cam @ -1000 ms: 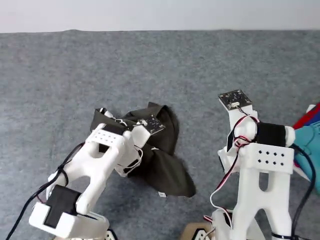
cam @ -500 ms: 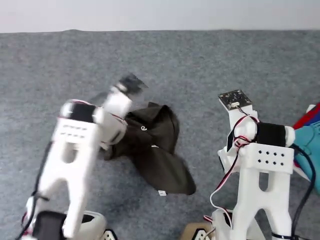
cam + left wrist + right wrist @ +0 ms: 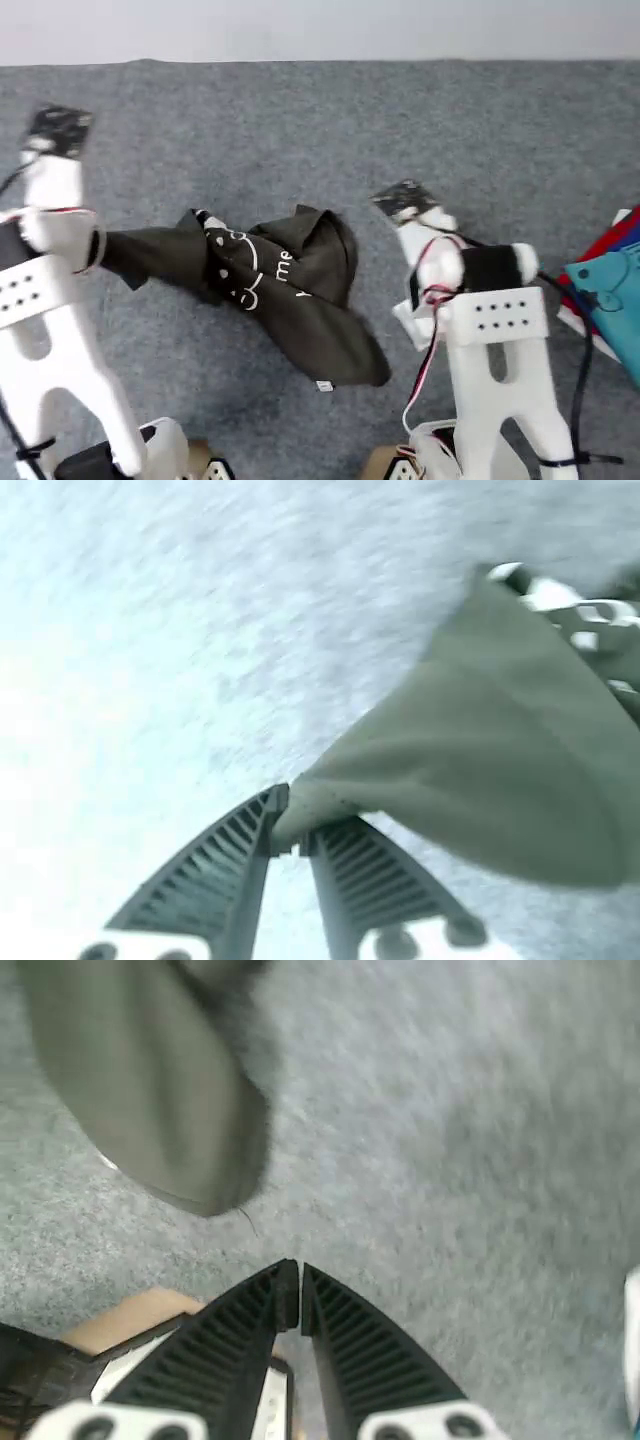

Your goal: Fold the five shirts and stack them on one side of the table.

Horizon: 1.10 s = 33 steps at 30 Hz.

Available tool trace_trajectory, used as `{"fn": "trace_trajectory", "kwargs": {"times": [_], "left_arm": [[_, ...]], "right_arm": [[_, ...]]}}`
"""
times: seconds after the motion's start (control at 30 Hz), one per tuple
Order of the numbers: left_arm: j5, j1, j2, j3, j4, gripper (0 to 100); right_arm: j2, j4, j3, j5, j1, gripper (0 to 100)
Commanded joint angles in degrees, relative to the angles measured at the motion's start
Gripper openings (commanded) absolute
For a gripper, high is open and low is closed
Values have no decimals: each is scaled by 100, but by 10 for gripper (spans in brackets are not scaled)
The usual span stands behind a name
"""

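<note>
I am pinching an edge of the dark olive shirt [image 3: 305,300] in my left tool [image 3: 291,825] to spread it flat, my right tool [image 3: 299,1278] hanging closed and empty beside it.

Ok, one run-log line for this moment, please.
left gripper: shut on dark shirt | right gripper: shut, empty, over table | dark shirt: unfolded, crumpled
</note>
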Motion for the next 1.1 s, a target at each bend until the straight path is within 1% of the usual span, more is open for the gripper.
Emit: {"fn": "trace_trajectory", "kwargs": {"times": [0.0,0.2,0.4,0.57,0.6,0.77,0.97,1.07], "left_arm": [[-44,-668,-132,-207,-220,6],[193,-1547,281,-207,-492,6],[237,-1670,668,-207,-510,6],[237,-1653,721,-207,-510,6],[237,-1653,721,-207,-510,6],[237,-1653,730,-207,-510,6],[237,-1644,730,-198,-510,6],[237,-1644,730,-198,-510,6]], "right_arm": [[-136,-242,-26,-53,-356,10],[-136,-655,369,-26,-971,10],[-57,-1596,1002,-44,-1613,24],[787,-2105,976,-53,-1886,178],[971,-2202,897,-62,-1930,194],[1895,-2598,114,-62,-2132,191],[3187,-3248,-1389,-53,-2123,191],[3934,-3345,-2180,-26,-2132,191]]}}
